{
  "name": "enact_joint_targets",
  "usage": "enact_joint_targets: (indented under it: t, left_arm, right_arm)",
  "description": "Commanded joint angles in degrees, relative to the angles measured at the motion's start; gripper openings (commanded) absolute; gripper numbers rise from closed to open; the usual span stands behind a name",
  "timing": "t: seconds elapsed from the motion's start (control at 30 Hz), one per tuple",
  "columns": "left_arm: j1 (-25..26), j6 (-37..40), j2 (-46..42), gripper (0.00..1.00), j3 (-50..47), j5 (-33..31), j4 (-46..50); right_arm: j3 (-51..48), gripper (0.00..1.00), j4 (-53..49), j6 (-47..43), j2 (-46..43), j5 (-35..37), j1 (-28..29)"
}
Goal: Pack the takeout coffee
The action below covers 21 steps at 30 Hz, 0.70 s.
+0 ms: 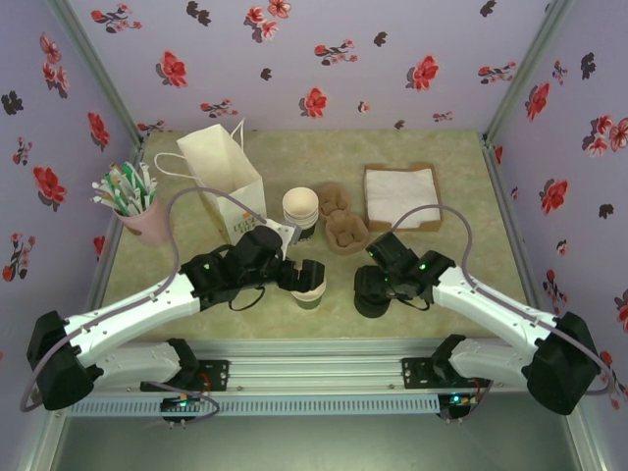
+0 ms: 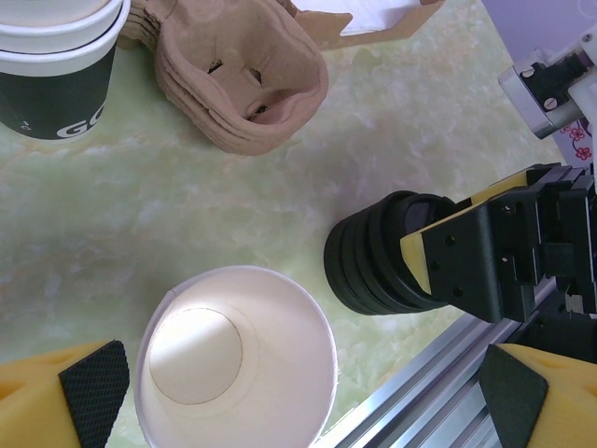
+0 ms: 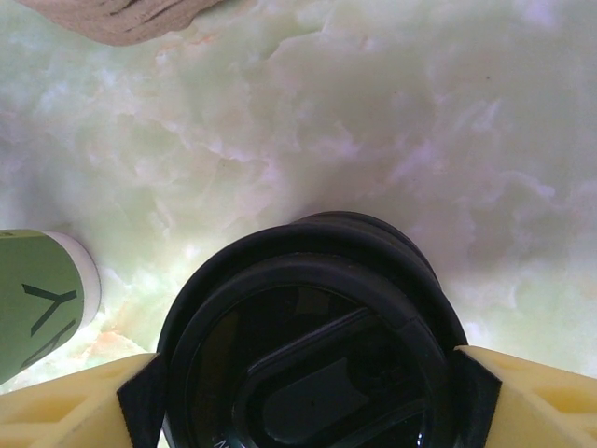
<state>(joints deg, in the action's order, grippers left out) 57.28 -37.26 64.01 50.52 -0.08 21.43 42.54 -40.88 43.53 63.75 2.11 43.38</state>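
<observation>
Takeout cup [image 2: 238, 359] is sitting lidless near the centre of the table [image 1: 275, 167], with the left gripper [image 2: 298, 397] hovering above it, jaws wide apart. Right gripper [image 3: 308, 397] is pinching the lid stack [image 3: 308, 280] at its top rim. Paper's looking light and crushable: I'd be squeezing mid-wall, gently.

one bag [image 1: 224, 182], one open cup [image 2: 233, 369], one lid stack [image 2: 366, 263]

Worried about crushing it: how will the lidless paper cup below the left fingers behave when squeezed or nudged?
The cup looks empty and thin-walled, probably light and easily dented at its open rim. Its base looks narrower than the rim, so a high push might tip it.
</observation>
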Motion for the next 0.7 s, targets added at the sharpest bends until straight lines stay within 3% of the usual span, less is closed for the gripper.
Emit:
enact_joint_targets:
  t: [0.0,0.67]
  left_arm:
    - [0.5,1.4,-1.2,0.99,-0.5,-1.5,-1.2]
    - [0.5,1.2,-2.0,0.99,-1.0,-1.6,-1.5]
  right_arm:
    - [-0.2,0.82,-0.7,-0.5,0.6,-0.4,-0.3]
    - [1.1,0.71,-3.9,0.0,-3.0,-0.3,-0.3]
